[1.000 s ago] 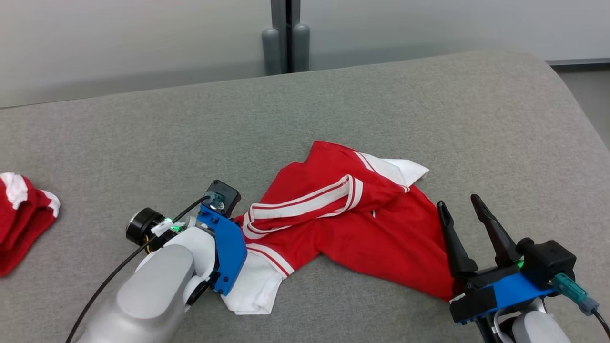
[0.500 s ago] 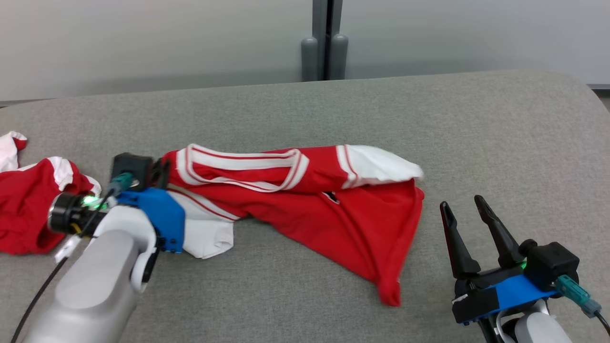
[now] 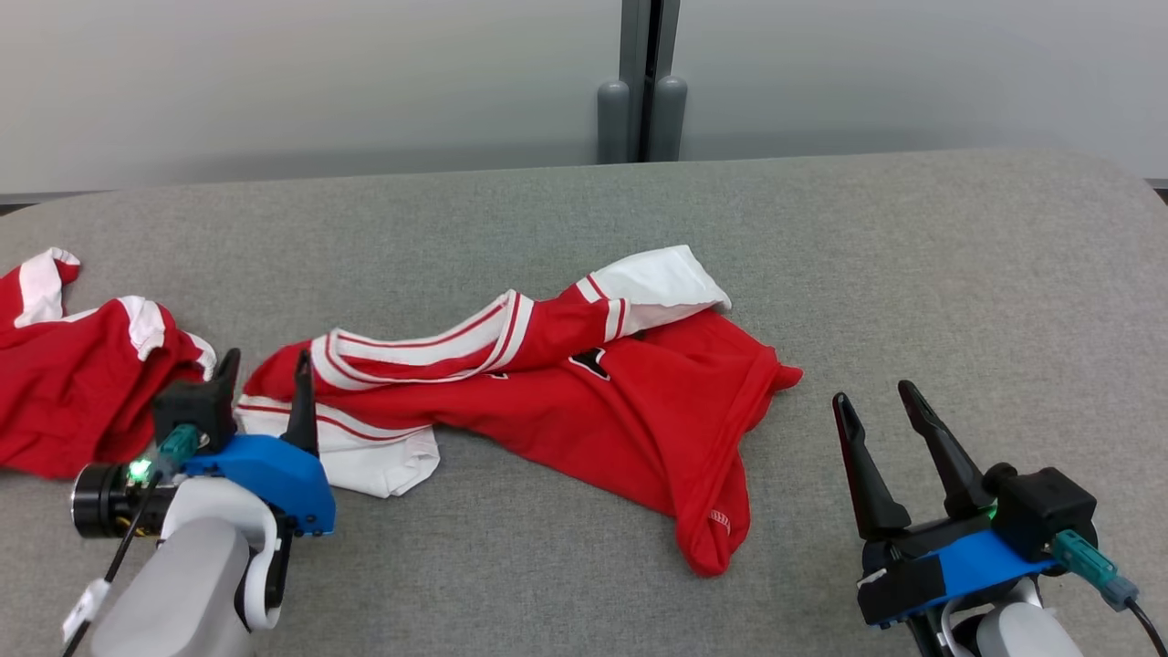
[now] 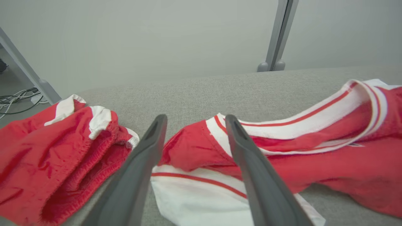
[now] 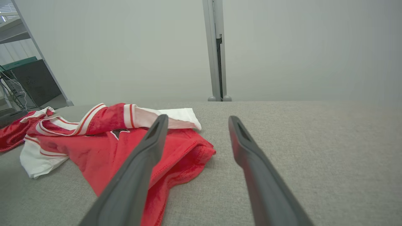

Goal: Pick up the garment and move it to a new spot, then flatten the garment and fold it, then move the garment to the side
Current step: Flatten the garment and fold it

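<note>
The left gripper [image 3: 265,365] sits at the lower left of the head view with its two dark fingers spread wide and nothing clamped between them. In its own wrist view [image 4: 195,121] the near end of the red jersey [image 4: 314,150] lies in the gap just past the fingertips, though I cannot tell whether either finger touches the cloth.

The jersey [image 3: 584,401] lies crumpled across the middle of the grey fabric-covered table [image 3: 912,274]. Its white-and-red striped trim loops along the upper edge, one white panel points toward the upper middle, and another white panel lies flat at the lower left, beside the left gripper's blue mount.

At the far left of the frame a second red-and-white garment [image 3: 64,383] is heaped, its gathered elastic edge showing in the left wrist view [image 4: 47,157], just beside the jersey.

The right gripper [image 3: 873,397] rests at the lower right, jaws likewise parted and empty, a little apart from the jersey's right-hand corner; from its wrist [image 5: 198,119] the jersey [image 5: 125,147] lies at left, behind the left finger and reaching into the gap between the fingers.

A grey post [image 3: 648,82] stands behind the table at top centre.
</note>
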Controlling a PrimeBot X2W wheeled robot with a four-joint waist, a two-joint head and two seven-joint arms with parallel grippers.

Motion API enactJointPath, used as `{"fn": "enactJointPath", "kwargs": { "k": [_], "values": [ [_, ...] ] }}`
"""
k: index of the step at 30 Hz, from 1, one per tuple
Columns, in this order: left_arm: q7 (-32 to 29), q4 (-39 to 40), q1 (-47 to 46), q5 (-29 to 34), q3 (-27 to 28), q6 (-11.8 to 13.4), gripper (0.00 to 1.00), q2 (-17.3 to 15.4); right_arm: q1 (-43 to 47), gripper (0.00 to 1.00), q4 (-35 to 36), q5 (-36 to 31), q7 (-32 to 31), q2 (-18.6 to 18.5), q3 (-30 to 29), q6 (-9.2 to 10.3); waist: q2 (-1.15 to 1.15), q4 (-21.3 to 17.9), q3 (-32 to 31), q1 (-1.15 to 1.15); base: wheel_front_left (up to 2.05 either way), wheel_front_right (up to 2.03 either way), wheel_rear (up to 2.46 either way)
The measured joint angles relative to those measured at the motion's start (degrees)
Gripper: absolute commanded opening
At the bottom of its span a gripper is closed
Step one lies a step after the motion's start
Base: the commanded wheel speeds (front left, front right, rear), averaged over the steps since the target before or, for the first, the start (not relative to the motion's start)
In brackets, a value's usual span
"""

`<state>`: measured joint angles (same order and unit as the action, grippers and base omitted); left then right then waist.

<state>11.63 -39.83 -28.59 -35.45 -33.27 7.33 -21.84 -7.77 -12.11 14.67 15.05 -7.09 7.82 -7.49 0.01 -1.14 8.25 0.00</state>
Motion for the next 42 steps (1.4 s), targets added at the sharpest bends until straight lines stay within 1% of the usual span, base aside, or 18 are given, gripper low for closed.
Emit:
{"fn": "enactJointPath", "kwargs": {
  "k": [3, 6, 7, 11, 16, 19, 23, 29, 32, 35, 42],
  "values": [
    [2.45, 1.60, 1.82, -0.20, 1.37, 0.96, 1.00, 0.29, 0.12, 1.00, -0.22, 0.02, 0.00, 0.10, 0.02, 0.00, 0.00, -0.01, -0.62, 0.00, 0.00, 0.00, 0.00],
    [3.22, 4.08, 4.21, 1.18, 3.03, 1.87, 1.00, 0.48, 0.52, 1.00, -0.31, 0.19, 0.00, 0.09, -0.24, 0.00, 0.00, 0.09, -1.30, 0.00, 0.00, 0.00, 0.00],
    [3.28, 5.97, 5.10, 1.91, 4.09, 2.55, 1.00, 0.54, 0.91, 1.00, -0.36, 0.20, 0.00, 0.07, -0.49, 0.00, 0.00, 0.21, -1.55, 0.00, 0.00, 0.00, 0.00],
    [3.37, 15.33, 10.19, 7.20, 9.79, 4.42, 1.00, 1.60, 1.77, 1.00, -0.36, 0.29, 0.00, 0.08, -1.24, 0.00, -0.02, 0.89, -2.23, 0.00, 0.00, 0.00, 0.00],
    [3.37, 23.36, 17.51, 13.48, 16.74, 4.37, 1.00, 4.05, 3.46, 1.00, -0.51, 0.36, 0.00, 0.35, -1.81, 0.00, -0.02, 1.78, -2.69, 0.00, 0.00, 0.00, 0.00],
    [3.38, 26.54, 21.01, 17.53, 19.69, 3.72, 1.00, 6.08, 3.92, 1.00, -0.65, 0.41, 0.00, 0.45, -2.09, 0.00, -0.02, 2.21, -2.92, 0.00, 0.00, 0.00, 0.00],
    [3.43, 29.48, 24.53, 21.43, 23.74, 2.61, 1.00, 8.56, 4.79, 1.00, -0.93, 0.42, 0.00, 0.67, -2.14, 0.00, -0.02, 2.59, -3.18, 0.00, 0.00, 0.00, 0.00],
    [3.43, 30.77, 28.00, 25.03, 28.71, 0.11, 1.00, 11.88, 5.58, 1.00, -2.05, 0.15, 0.00, 0.48, -0.85, 0.00, -0.02, 2.91, -3.43, 0.00, 0.00, 0.00, 0.00],
    [3.43, 30.73, 28.22, 26.35, 30.40, -1.40, 1.00, 13.06, 5.45, 1.00, -3.13, -0.11, 0.00, 0.12, 1.70, 0.00, -0.02, 3.06, -3.39, 0.00, 0.00, 0.00, 0.00],
    [3.43, 30.71, 28.20, 27.67, 31.44, -2.69, 1.00, 13.77, 5.18, 1.00, -5.26, 0.01, 0.00, -0.24, 5.86, 0.00, -0.02, 3.31, -3.24, 0.00, 0.00, 0.00, 0.00],
    [3.43, 30.32, 27.19, 29.64, 33.46, -4.60, 1.00, 15.66, 2.10, 1.00, -11.71, 1.04, -0.35, -0.10, 13.05, 0.00, -0.01, 4.04, -2.58, 0.00, 0.00, 0.00, 0.00]
  ]
}}
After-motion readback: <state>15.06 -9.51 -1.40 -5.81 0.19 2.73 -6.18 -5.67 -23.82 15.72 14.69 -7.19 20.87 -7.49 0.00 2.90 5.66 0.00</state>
